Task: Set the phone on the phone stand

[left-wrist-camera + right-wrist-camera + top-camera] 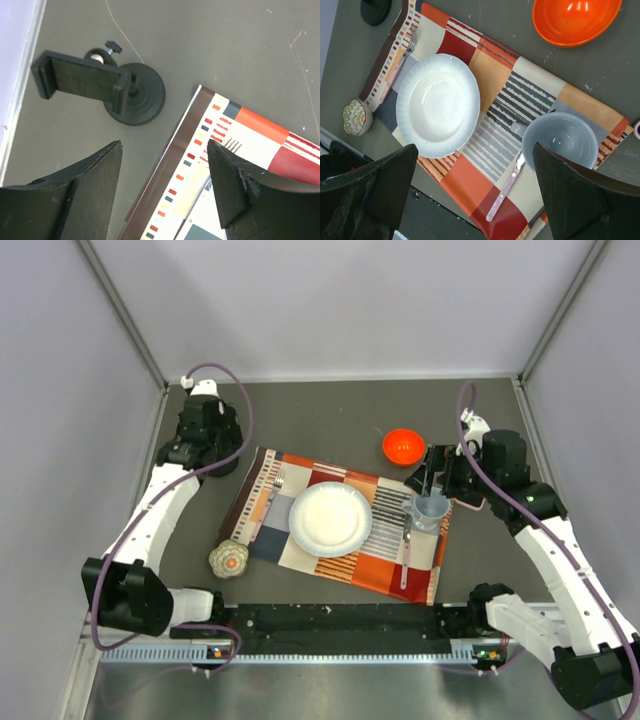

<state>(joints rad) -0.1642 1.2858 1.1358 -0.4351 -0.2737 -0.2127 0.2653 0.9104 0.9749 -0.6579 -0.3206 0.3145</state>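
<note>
The phone stand (137, 95), a black disc base with a clamp holder (80, 80), stands on the dark table just off the placemat's far left corner. Its base also shows in the right wrist view (376, 10). In the top view my left arm hides it. My left gripper (165, 150) (220, 455) is open and empty, hovering near the stand, left of the placemat. Of the phone, only a pale pink edge (468, 503) shows under my right gripper (435, 478), right of the mug. My right gripper (475, 150) is open and empty above the placemat.
A patchwork placemat (350, 575) holds a white plate (330, 519), a grey-blue mug (430, 508), a knife (507, 187) and a fork (402, 55). An orange bowl (403, 446) sits behind it. A small patterned dish (228, 559) sits at the near left. Walls enclose the table.
</note>
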